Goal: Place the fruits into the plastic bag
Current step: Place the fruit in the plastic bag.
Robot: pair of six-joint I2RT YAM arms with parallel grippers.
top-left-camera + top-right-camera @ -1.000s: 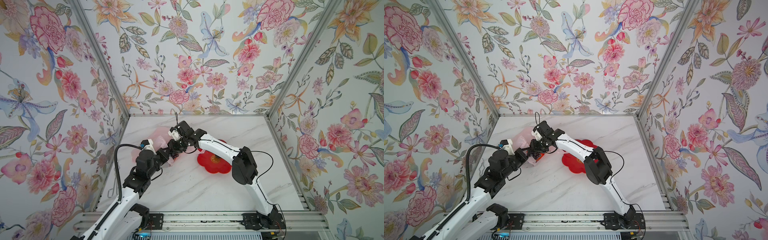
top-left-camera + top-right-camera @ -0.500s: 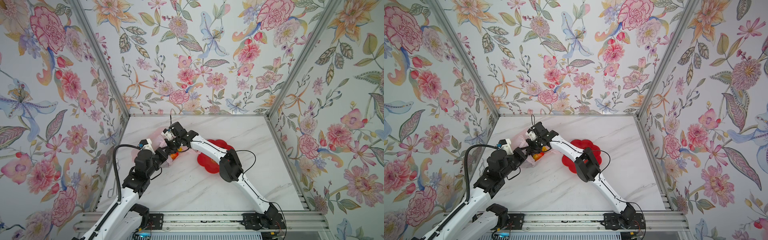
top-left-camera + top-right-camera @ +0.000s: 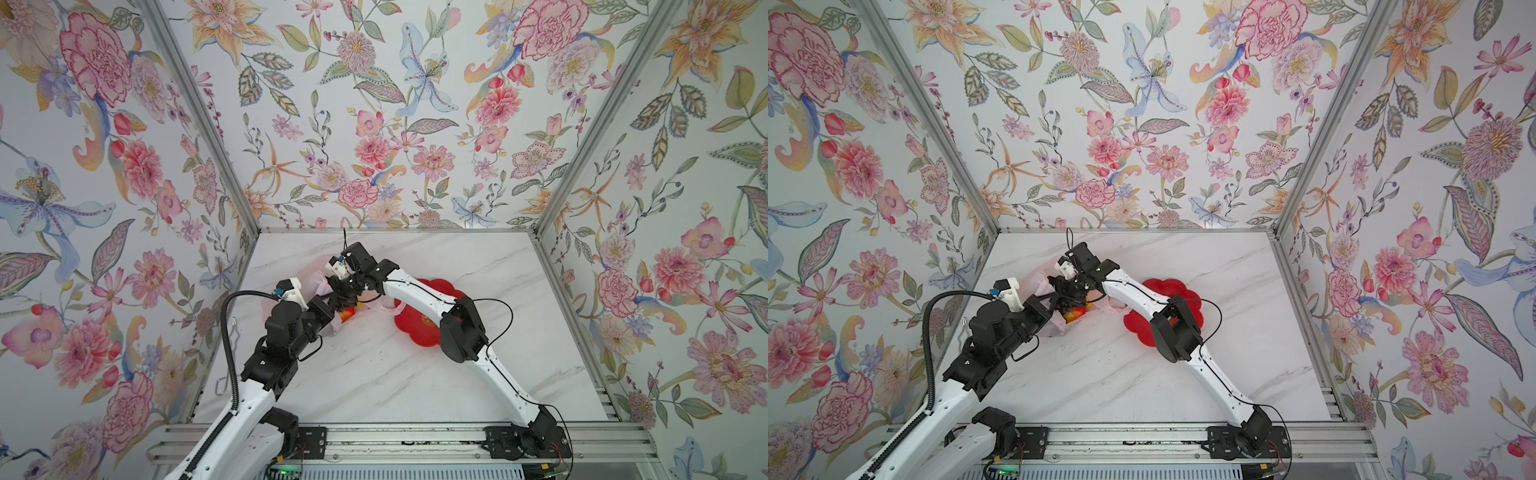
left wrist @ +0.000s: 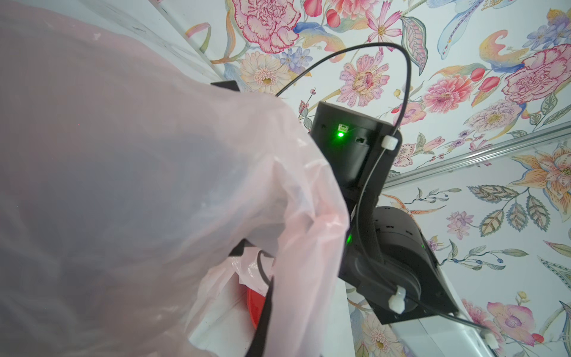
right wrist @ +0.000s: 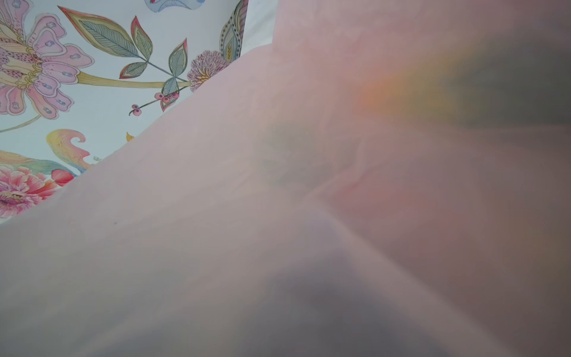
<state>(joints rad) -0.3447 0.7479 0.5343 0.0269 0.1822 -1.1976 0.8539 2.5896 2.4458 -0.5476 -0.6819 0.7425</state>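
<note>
Okay, both my arms meet at the plastic bag (image 3: 316, 279), which sits left of the middle of the white marble worktop (image 3: 374, 374), just beside the red flower-shaped plate (image 3: 419, 330). My left claw (image 3: 331, 296) is closed, and pink film bunches right at its tips, so it looks pinched on the bag's edge. My right claw (image 3: 341, 291) points into the bag's mouth. Its jaws are wide apart, but film and the claw's own body cover them, so I cannot tell whether anything is between them.

The fruits (image 3: 347, 314) lie in the bag's mouth. An orange-red one shows in both top views; the claws and film hide the rest. A loose bag handle (image 3: 384, 308) lies on the worktop and reaches the plate's rim. My right forearm (image 3: 419, 299) crosses over the plate and hides part of it.

In the left wrist view the bag drapes over most of the picture. Past it I see my right arm's black wrist housing (image 4: 349, 148) with a green light, its cable (image 4: 408, 77), and a sliver of the plate. In the right wrist view the film blocks most of the picture, with a blurred orange-yellow glow (image 5: 392, 89) coming through and a clear patch of floral wallpaper at the top left.

Floral wallpaper walls (image 3: 374, 124) close three sides. An aluminium rail (image 3: 395, 436) in front carries both arm bases.
</note>
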